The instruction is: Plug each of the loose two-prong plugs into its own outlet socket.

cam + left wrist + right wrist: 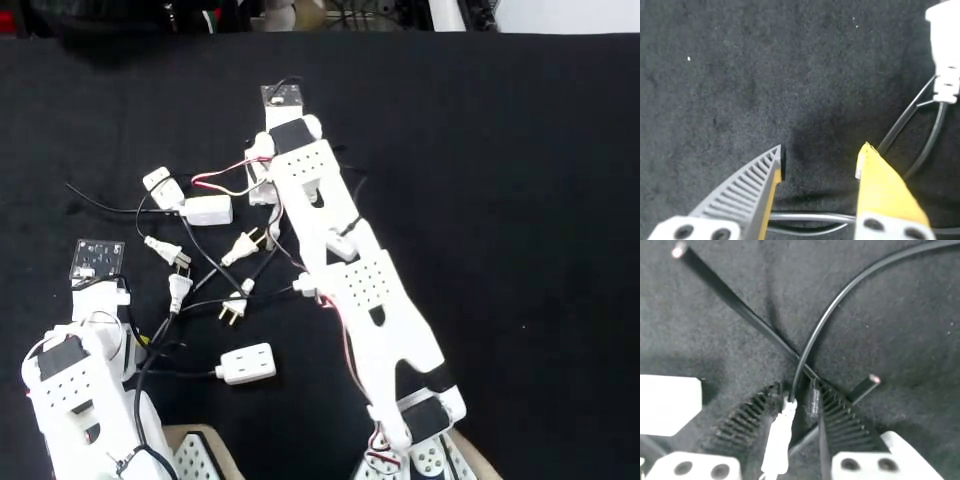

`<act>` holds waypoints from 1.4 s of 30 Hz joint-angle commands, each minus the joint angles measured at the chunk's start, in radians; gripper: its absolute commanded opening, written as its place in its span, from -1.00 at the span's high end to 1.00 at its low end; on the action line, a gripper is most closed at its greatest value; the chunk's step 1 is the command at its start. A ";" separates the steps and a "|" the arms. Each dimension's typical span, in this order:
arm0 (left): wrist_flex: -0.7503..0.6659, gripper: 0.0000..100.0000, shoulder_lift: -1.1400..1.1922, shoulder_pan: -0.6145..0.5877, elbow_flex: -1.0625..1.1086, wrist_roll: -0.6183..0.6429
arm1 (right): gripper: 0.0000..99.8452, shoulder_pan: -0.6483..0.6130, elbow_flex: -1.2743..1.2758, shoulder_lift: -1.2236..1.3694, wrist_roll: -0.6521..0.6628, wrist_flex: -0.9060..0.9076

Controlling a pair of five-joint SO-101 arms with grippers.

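The right claw (796,387) is open around a white plug (780,432). The plug's black cord (840,305) arcs off to the upper right of the right wrist frame. Just beside the claw, at that frame's left edge, lies a white block, likely a socket (667,402). The plug's long axis runs along the claw, so I judge it must be turned toward that socket, and the right arm is the nearer one. The left claw (823,147) is spread over bare bench (740,75), with a second plug (946,55) at the upper right of its frame. The high view shows 4 loose ones mid-frame, all pronged. It also adds a spare socket (247,363) at lower centre, nearer the left arm.
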 commanded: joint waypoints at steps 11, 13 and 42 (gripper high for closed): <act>-0.014 0.52 -0.011 -0.013 -0.004 0.014 | 0.98 0.023 0.120 -0.104 -0.012 0.041; -0.014 0.52 -0.011 -0.013 -0.004 0.014 | 0.98 0.023 0.208 -0.180 -0.012 0.041; -0.011 0.52 -0.011 -0.012 -0.004 0.012 | 0.97 0.422 1.501 -1.363 0.861 0.028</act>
